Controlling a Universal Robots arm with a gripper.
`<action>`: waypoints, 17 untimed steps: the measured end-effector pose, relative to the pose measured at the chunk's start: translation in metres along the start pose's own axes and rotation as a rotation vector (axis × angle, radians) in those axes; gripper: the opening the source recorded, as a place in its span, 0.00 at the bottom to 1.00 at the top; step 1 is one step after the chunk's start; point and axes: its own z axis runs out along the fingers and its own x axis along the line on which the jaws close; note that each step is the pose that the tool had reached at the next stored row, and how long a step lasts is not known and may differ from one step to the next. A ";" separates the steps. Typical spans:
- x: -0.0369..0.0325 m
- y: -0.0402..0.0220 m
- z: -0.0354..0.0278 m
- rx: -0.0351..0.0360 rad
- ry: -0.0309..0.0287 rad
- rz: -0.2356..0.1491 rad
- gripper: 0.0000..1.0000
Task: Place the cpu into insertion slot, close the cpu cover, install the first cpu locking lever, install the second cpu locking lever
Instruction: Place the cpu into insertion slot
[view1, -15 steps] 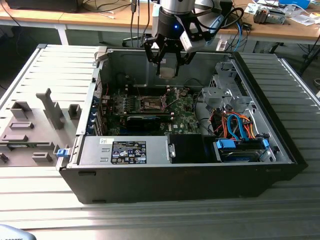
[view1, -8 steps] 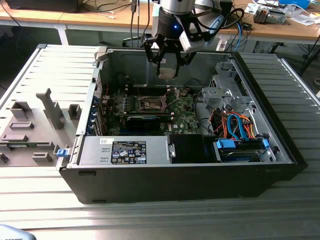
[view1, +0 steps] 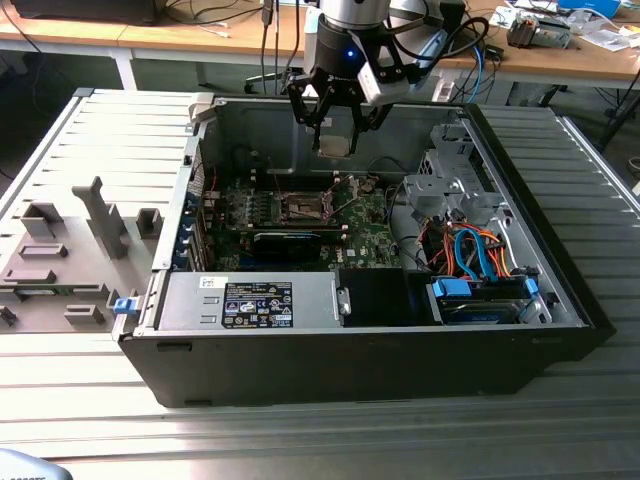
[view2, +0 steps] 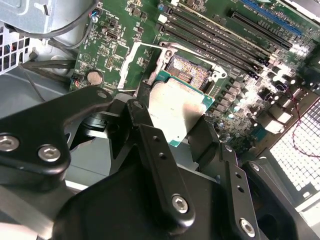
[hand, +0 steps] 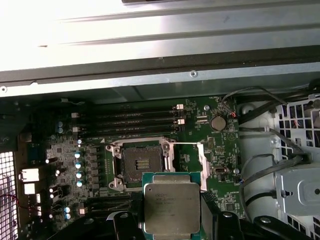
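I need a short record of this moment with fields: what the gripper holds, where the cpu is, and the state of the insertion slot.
gripper: shut on the cpu, above the open computer case
cpu position: held in the air over the green circuit board, not seated
insertion slot: uncovered and empty
steps done: cpu picked up
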 end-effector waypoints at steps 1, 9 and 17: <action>0.0000 0.0000 0.0000 0.0002 -0.0001 0.001 0.55; 0.0000 0.0000 0.0002 0.0011 -0.0003 0.013 0.55; 0.0000 0.0000 0.0007 0.0027 -0.0007 0.024 0.55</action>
